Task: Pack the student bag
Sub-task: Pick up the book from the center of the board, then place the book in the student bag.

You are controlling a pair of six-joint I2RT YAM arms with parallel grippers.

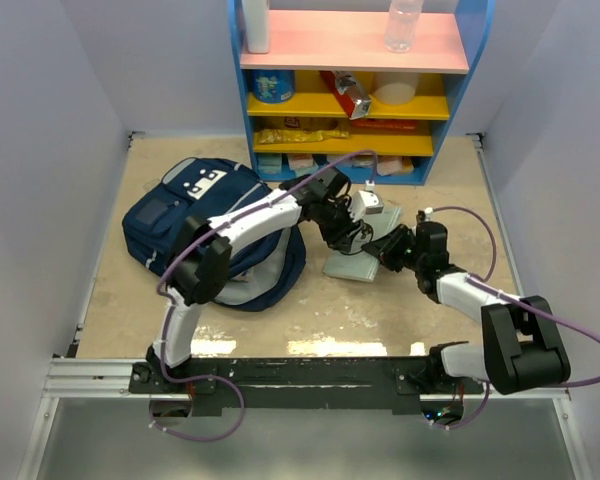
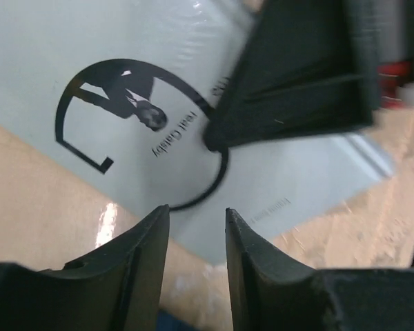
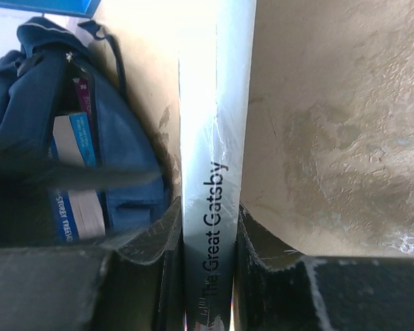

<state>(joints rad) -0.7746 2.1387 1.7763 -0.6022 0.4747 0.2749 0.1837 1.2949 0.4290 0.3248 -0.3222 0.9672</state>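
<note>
The student bag [image 1: 195, 225] is a navy backpack lying on the table at the left, its mouth open toward the centre. In the right wrist view the bag [image 3: 117, 131] holds a blue-and-white book [image 3: 76, 172]. My right gripper [image 3: 208, 207] is shut on the spine of a pale grey-blue book, "The Great Gatsby" [image 3: 214, 124], which lies just right of the bag [image 1: 352, 266]. My left gripper [image 2: 197, 210] is open and empty, hovering close over the book's cover [image 2: 124, 55] near its edge. The right gripper's dark finger [image 2: 303, 69] shows on the cover.
A blue shelf unit [image 1: 355, 90] with pink and yellow boards stands at the back, holding a bottle [image 1: 402, 25], a can and snack packs. Grey walls close in on the left and right. Both arms reach over the middle of the table.
</note>
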